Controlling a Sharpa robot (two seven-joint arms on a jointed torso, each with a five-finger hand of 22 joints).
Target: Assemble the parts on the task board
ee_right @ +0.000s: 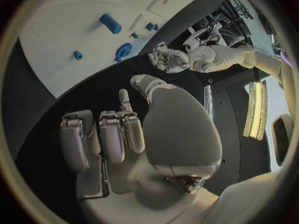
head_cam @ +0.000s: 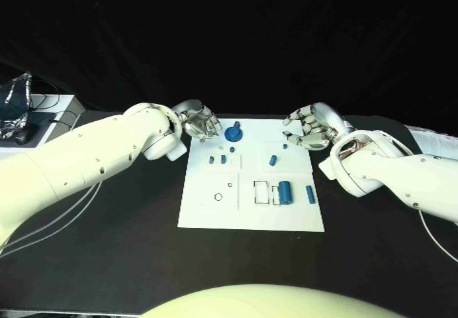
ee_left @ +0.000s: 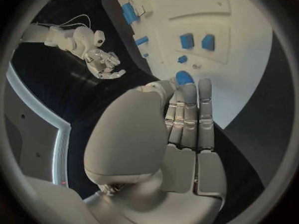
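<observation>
We see both silver hands poised at the far corners of the white rectangular task board (head_cam: 250,211) on the black desk (head_cam: 114,252), neither holding anything. The left hand (head_cam: 198,120) has its fingers spread loosely; the right hand (head_cam: 311,127) has its fingers curled partway but apart. The round blue disc part with a stub (head_cam: 233,136) lies just beside the left hand; a small blue peg (head_cam: 273,159) sits near the right. We judge the main risk a clumsy reach: fingers brushing the loose cylindrical blue part (head_cam: 285,192) or its neighbours could scatter them, or shift the board itself.
</observation>
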